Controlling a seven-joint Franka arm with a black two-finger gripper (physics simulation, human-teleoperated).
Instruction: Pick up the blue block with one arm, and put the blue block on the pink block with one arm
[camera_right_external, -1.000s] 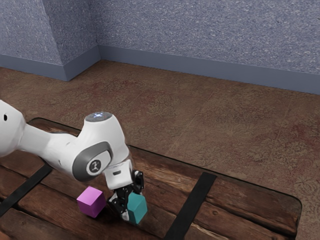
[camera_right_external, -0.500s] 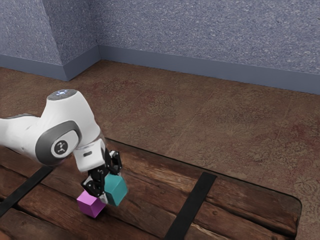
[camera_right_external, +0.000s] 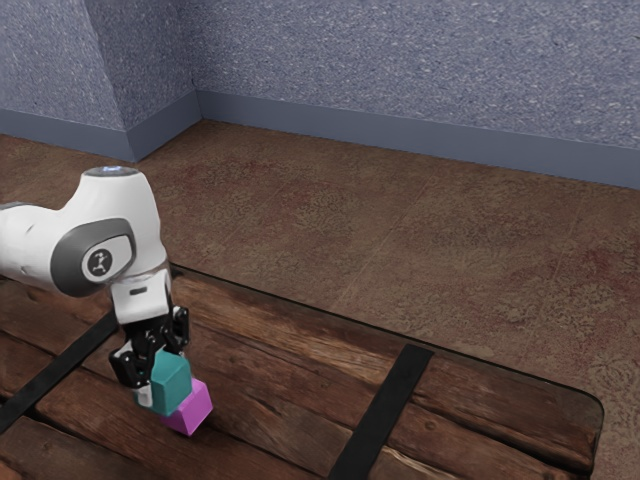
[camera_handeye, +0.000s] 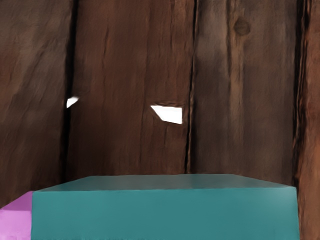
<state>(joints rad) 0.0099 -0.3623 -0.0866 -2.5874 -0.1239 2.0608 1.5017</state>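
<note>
Squarely, blue block (camera_right_external: 170, 378) sits clamped in end effector (camera_right_external: 156, 384).

Pink block (camera_right_external: 196, 411) partly hidden behind the blue block (camera_right_external: 168, 382), arm (camera_right_external: 45, 255) cut off at the exterior view's left edge

The table (camera_right_external: 480, 400) is rough cracked wood; blue block (camera_right_external: 168, 382) and pink block (camera_right_external: 196, 412) look matt, perhaps plastic.

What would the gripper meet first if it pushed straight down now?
The pink block: the gripper holds the blue block right above it. Whether the blocks already touch is unclear.
</note>
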